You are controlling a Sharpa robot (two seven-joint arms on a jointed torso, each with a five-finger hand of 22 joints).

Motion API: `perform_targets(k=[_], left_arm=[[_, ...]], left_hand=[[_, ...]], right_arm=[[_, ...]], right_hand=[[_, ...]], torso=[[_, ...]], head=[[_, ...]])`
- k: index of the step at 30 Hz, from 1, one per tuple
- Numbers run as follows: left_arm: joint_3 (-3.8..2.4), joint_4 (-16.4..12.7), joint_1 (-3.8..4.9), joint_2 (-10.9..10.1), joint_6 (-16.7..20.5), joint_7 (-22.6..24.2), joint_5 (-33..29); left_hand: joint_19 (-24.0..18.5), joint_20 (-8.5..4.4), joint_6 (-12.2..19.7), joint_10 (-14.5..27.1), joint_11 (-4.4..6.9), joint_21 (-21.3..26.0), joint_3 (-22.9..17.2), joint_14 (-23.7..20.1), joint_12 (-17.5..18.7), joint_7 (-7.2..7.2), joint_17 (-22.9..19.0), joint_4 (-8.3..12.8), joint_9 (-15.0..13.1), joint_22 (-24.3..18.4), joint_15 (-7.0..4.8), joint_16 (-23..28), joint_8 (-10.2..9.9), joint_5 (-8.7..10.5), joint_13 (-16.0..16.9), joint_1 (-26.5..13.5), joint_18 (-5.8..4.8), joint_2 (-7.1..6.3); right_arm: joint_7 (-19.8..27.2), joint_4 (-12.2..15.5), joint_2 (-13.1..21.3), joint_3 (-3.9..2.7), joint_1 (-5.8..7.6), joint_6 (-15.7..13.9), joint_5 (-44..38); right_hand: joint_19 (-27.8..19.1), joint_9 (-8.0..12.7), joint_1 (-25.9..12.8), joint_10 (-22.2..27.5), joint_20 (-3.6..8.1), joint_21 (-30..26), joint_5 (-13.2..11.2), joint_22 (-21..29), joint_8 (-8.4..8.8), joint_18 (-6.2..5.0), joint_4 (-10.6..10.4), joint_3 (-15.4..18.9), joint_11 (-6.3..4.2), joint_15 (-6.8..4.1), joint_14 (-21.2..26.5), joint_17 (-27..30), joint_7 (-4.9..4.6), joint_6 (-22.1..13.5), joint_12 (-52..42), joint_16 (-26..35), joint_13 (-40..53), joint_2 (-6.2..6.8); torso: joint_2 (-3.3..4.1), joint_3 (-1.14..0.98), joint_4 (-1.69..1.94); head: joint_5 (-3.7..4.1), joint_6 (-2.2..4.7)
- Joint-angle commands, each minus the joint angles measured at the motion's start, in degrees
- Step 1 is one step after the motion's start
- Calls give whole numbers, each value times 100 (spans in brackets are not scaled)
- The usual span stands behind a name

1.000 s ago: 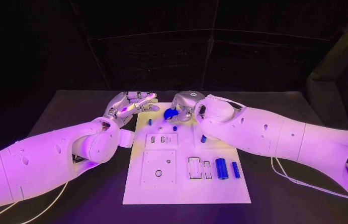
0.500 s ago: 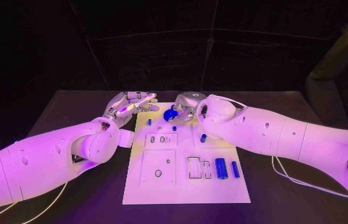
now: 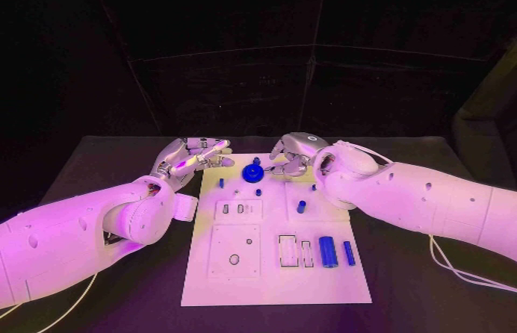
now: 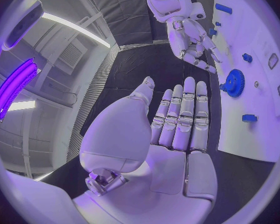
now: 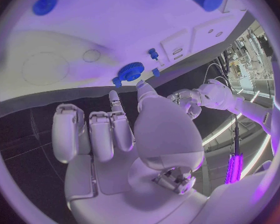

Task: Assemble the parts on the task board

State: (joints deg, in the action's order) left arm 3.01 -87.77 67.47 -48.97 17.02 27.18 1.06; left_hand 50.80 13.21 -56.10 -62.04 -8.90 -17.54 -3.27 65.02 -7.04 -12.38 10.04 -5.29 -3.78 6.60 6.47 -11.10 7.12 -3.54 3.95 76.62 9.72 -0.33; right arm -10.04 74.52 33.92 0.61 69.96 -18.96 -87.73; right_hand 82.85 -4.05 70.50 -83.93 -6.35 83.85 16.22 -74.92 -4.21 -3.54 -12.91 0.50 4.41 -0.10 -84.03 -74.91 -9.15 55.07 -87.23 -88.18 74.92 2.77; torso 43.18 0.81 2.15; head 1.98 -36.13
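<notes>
A: Left hand (image 3: 194, 156) flat, fingers straight and side by side, holding nothing, beside the task board's (image 3: 276, 281) far left corner.
B: Blue gear (image 3: 253, 172): one, toothed disc, lying on the board's far end. Two blue cylinders (image 3: 329, 251) near the right edge.
A: Right hand (image 3: 297, 154) empty, fingers loosely apart, just right of the gear.

Robotics laboratory or test cell. Indicators: a black cloth-covered table (image 3: 129, 161) at the frame's centre, black curtain backdrop (image 3: 258, 64) filling the upper half, and a corrugated industrial ceiling with strip lights (image 4: 71, 27) at the left wrist view's upper left.
</notes>
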Motion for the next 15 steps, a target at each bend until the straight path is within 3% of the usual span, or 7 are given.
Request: perform_targets(k=[1, 5, 9, 13, 15], left_arm=[[-5, -12, 10, -15, -43, 16, 21], [-5, 4, 10, -25, -50, 21, 21], [-4, 44, 9, -7, -100, 38, 21], [-4, 76, 9, 16, -143, 54, 21], [-4, 93, 8, 29, -155, 58, 21]], left_hand=[[25, 0, -13, 11, -39, 30, -4, 19, 19, -28, 5, 33, 3, -5, 10, 17, -26, 36, -7, 6, 83, 45], [25, 0, -12, 12, -39, 32, -3, 18, 22, -28, 6, 35, 3, -7, 11, 20, -28, 36, -7, 6, 83, 45], [24, 1, -13, 11, -39, 34, -2, 17, 25, -27, 7, 38, 2, -9, 12, 24, -30, 36, -7, 6, 83, 46], [26, 1, -19, 4, -36, 36, -3, 20, 27, -21, 10, 46, 1, -11, 11, 28, -30, 35, -6, 10, 83, 50], [26, 1, -19, 4, -36, 36, -3, 20, 27, -21, 10, 46, 1, -11, 11, 28, -30, 35, -6, 10, 83, 50]], right_arm=[[948, 190, 301, -1, 12, -398, 1183], [1292, 347, 784, -1, 14, -227, 1877], [1592, 319, 1206, 0, 15, -16, 2230], [1771, 184, 1415, 1, 12, 120, 2331], [1828, 86, 1457, 2, 11, 166, 2347]], right_hand=[[13, -7, 183, -397, 40, 15, 20, -39, -25, 49, 126, -16, -27, -11, -484, -975, 16, 63, 40, -3, 1243, 10], [21, 8, 527, -380, 60, 23, -38, -58, -1, 54, 424, -39, -36, -26, -486, -987, 19, 62, 68, -4, 1224, 57], [2, 12, 872, -296, 71, 6, -160, -24, 12, 46, 746, -54, -36, -40, -478, -958, 20, 64, 196, 10, 1124, 128], [-15, 18, 937, -232, 76, -9, -172, 5, 27, 41, 857, 1, -53, -44, -475, -951, 39, 40, 293, 16, 1050, 198], [-17, 19, 943, -227, 77, -11, -172, 8, 30, 40, 870, 10, -55, -45, -475, -954, 41, 33, 300, 16, 1045, 205]], torso=[[0, -7, -7], [-10, -38, -64], [-17, -65, -121], [-10, -101, -154], [-9, -96, -143]], head=[[11, 22], [14, 27], [33, 53], [37, 68], [62, 66]])
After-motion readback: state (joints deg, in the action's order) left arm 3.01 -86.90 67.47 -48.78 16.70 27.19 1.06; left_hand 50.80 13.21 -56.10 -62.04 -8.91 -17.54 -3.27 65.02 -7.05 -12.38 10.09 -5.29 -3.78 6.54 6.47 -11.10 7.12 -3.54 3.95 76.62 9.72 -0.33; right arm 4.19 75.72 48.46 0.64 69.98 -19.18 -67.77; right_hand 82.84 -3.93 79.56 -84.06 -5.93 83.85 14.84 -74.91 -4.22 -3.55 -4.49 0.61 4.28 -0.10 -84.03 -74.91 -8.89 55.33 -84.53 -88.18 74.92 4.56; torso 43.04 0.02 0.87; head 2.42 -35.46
